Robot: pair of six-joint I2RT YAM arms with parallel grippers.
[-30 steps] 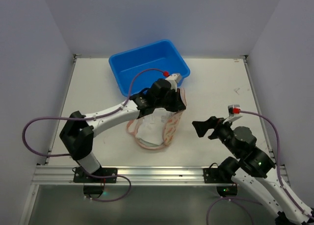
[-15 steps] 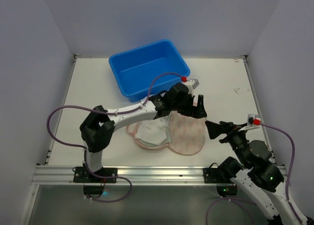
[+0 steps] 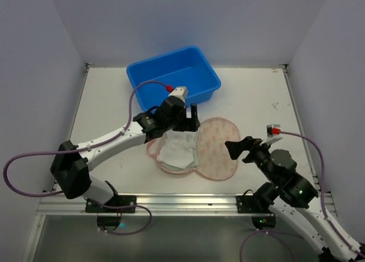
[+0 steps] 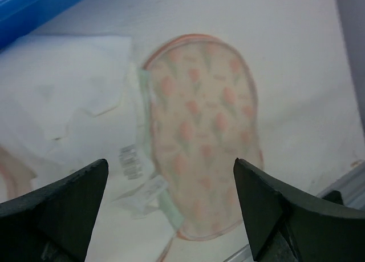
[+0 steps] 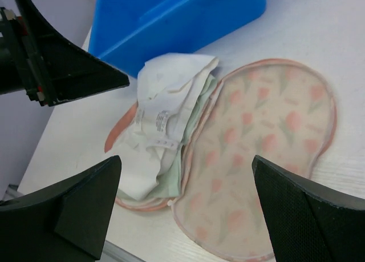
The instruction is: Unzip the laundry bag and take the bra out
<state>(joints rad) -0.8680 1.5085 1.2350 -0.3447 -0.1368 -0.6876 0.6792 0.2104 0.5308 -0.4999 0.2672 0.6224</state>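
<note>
Two halves of the peanut-shaped cream laundry bag with orange-pink floral print (image 3: pixel 218 149) lie spread flat on the white table (image 3: pixel 114 102) in the overhead view. It looks fully unzipped, with its flap folded out to the right. The pale mint-green padded bra (image 3: pixel 178 150) sits bunched in the left half, near the blue plastic bin (image 3: pixel 171 79), so lifting it out is what remains. The left tool (image 3: pixel 191 116) hangs over the bra's far edge, and the right tool (image 3: pixel 235 149) hovers just beside the flap's right rim.

From the left wrist, both dark fingers stand wide apart with nothing between them, above the seam where bra meets flap. Care labels show, but the picture is soft and the bra's left end is cut off.

From the right wrist, the fingers are likewise spread and empty. The bra reads as crumpled white-and-mint folds — cups and straps cannot be told apart — and no zipper pull can be made out.
</note>
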